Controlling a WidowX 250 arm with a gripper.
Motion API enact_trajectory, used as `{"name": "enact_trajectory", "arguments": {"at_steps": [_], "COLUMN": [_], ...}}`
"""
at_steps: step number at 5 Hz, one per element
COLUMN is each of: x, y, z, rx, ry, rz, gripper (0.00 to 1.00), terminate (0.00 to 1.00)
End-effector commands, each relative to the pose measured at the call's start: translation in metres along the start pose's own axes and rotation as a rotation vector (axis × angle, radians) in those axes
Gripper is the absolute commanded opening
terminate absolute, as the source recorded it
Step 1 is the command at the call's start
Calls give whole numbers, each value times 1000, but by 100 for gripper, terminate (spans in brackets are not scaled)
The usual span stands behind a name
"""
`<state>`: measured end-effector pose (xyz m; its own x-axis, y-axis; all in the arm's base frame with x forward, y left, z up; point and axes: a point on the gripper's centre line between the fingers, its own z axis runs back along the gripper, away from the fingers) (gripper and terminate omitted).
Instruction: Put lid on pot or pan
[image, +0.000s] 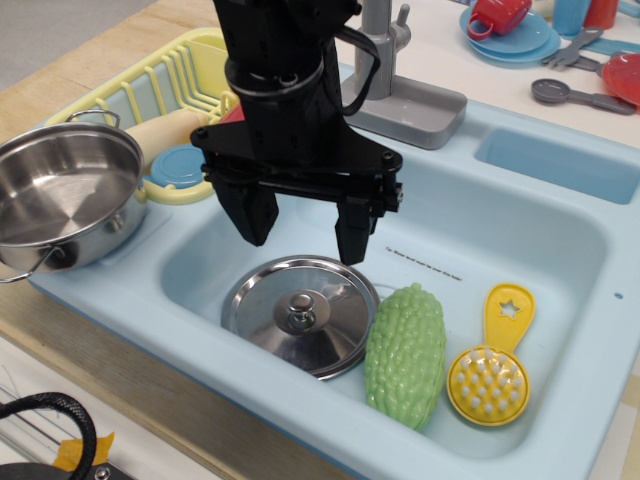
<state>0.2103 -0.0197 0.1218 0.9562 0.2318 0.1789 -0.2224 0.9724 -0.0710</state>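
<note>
The round shiny steel lid (300, 315) lies flat in the light blue sink basin (480, 230), knob up at its centre. The shallow steel pot (62, 195) with wire loop handles sits on the sink's left rim, open and empty. My black gripper (305, 235) hangs over the lid's far edge, fingers open and pointing down, holding nothing. Its fingertips are a little above the lid.
A green bumpy gourd (406, 355) lies right beside the lid. A yellow brush (492, 365) lies further right in the basin. A yellow dish rack (165, 95) stands behind the pot. A grey faucet (395, 95) stands at the back. Toy dishes (510, 35) are at far right.
</note>
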Motion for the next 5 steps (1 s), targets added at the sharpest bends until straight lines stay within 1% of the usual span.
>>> {"name": "enact_trajectory", "arguments": {"at_steps": [1,2,3,4,5], "x": [0,-4,-7,-4,-2], "y": [0,-3,0,1,4], "z": [0,-12,-28,-35,-41], "rx": [0,10,-11,2,1], "ry": [0,-28,-40,-42,-37], "rz": [0,11,13,19,20], "gripper": [100,100,100,100,100], "terminate": [0,0,0,0,0]}}
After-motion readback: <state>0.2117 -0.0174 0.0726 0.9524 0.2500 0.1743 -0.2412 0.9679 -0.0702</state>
